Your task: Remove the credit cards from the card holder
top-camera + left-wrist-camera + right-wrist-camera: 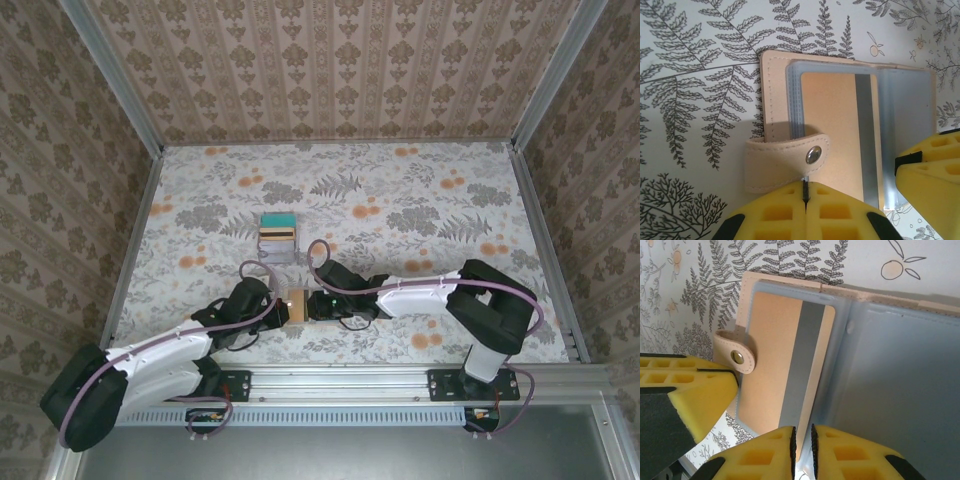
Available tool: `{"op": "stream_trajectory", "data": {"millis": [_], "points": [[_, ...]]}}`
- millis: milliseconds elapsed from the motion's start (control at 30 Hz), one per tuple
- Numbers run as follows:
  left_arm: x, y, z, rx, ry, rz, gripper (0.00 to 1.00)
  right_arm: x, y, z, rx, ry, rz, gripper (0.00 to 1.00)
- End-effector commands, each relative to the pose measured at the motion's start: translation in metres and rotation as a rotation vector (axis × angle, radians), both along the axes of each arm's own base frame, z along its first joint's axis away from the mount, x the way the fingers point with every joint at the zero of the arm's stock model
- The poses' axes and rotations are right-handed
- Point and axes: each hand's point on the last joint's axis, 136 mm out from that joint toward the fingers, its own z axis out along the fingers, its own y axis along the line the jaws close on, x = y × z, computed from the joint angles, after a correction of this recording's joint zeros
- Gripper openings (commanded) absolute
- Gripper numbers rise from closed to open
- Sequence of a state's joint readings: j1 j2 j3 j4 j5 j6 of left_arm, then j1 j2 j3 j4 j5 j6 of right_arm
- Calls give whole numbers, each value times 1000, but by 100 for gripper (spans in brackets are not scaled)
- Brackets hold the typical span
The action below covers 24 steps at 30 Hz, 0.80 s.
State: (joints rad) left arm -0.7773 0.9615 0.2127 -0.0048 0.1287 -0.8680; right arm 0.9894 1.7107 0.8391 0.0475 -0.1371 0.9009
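The card holder (298, 309) lies open near the front edge, its tan rim (773, 95) and grey-blue inner face (905, 375) showing. A tan credit card (837, 125) with a grey stripe sits in the clear sleeves, and a snap strap (735, 358) is folded over its corner. My left gripper (805, 192) is shut on the holder's sleeve edge just below the strap. My right gripper (802, 440) has its jaws still part open at the near edge of the tan card (772, 355). Both grippers meet at the holder, left (282, 311) and right (322, 303).
A small stack of loose cards (277, 231), teal on top of yellow and grey, lies on the patterned table (430, 200) just beyond the holder. Papered walls close in the back and both sides. The right gripper's fingers (932, 170) show in the left wrist view.
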Motion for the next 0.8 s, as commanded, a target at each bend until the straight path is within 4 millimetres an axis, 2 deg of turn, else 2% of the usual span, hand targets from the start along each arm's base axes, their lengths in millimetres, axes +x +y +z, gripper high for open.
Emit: {"op": "stream_trajectory", "data": {"millis": [0,133,400,767], "points": [[-4,4,-8,12,20,10,1,3,7,3,14,13,-16,20],[-4,5,-9,19,18,11,1,3,7,-3,7,24,-21,21],[-7,2,-13,32,25,2,1,3,11,-1,25,25,-16,23],[-8,2,-13,42,24,1,0,2,4,-12,-17,46,-33,22]]}}
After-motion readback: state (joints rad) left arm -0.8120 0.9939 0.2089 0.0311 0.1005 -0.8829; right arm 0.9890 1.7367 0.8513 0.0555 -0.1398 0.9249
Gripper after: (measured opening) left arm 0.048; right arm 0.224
